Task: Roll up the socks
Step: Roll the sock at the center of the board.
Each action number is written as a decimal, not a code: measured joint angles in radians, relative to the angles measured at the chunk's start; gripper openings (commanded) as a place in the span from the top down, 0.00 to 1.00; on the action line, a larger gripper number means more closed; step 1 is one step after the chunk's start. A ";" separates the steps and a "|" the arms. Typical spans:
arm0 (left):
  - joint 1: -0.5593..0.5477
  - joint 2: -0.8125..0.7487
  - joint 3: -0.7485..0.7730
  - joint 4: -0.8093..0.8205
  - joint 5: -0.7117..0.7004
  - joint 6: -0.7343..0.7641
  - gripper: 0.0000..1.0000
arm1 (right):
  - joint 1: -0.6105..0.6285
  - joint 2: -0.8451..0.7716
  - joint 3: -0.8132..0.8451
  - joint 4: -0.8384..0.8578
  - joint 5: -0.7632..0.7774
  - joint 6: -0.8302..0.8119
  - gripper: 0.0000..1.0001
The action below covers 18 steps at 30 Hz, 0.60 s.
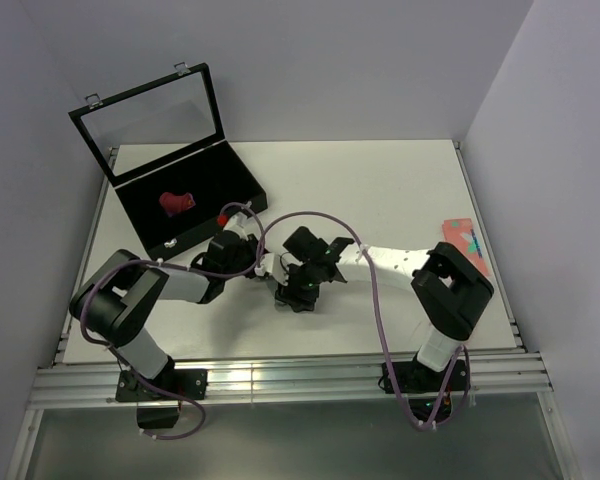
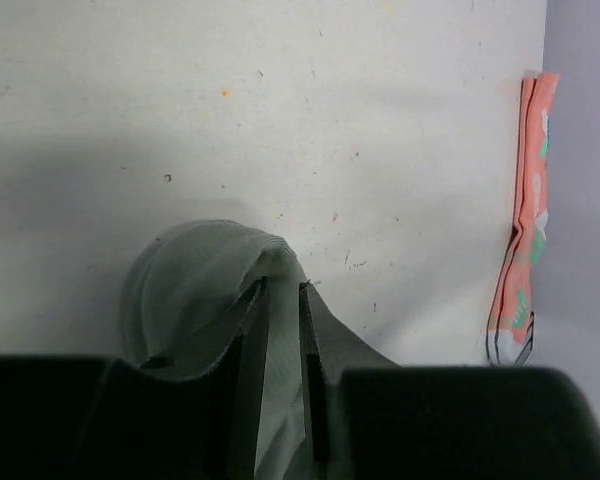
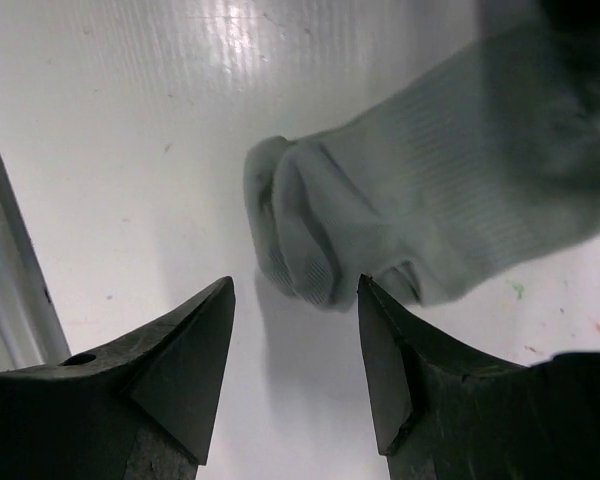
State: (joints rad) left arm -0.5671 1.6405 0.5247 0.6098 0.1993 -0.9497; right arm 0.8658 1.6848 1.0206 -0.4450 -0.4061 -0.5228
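Left tool [image 2: 281, 292] clamps a fold of the short grey ribbed sock [image 3: 430, 190] on the white surface [image 1: 380, 180] right of the black lidded case [image 1: 220, 185]; right tool [image 3: 295, 288] gapes at its curled end. Pinch that curl squarely, rolling against the left's tension.

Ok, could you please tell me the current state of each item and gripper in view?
black case: lid open, standing up.
red sock: bunched up, inside the case.
grey sock: on the table, one end folded over.
left gripper: shut on the grey sock.
right gripper: open, at the folded end, gripping nothing.
salmon sock: flat at the table's right edge.
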 measured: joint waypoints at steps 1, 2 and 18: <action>0.000 0.003 0.007 -0.002 0.007 0.002 0.76 | 0.014 -0.001 -0.011 0.016 0.011 -0.002 0.40; 0.000 0.007 0.011 -0.002 0.014 0.002 0.76 | 0.026 -0.001 -0.020 0.030 0.024 -0.003 0.40; 0.000 0.065 0.013 0.000 0.079 -0.006 0.76 | 0.097 0.009 -0.056 0.146 0.198 0.007 0.58</action>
State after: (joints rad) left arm -0.5667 1.7054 0.5373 0.6094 0.2779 -0.9558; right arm 0.9627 1.6936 0.9642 -0.2993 -0.2085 -0.5156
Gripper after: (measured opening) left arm 0.238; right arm 0.444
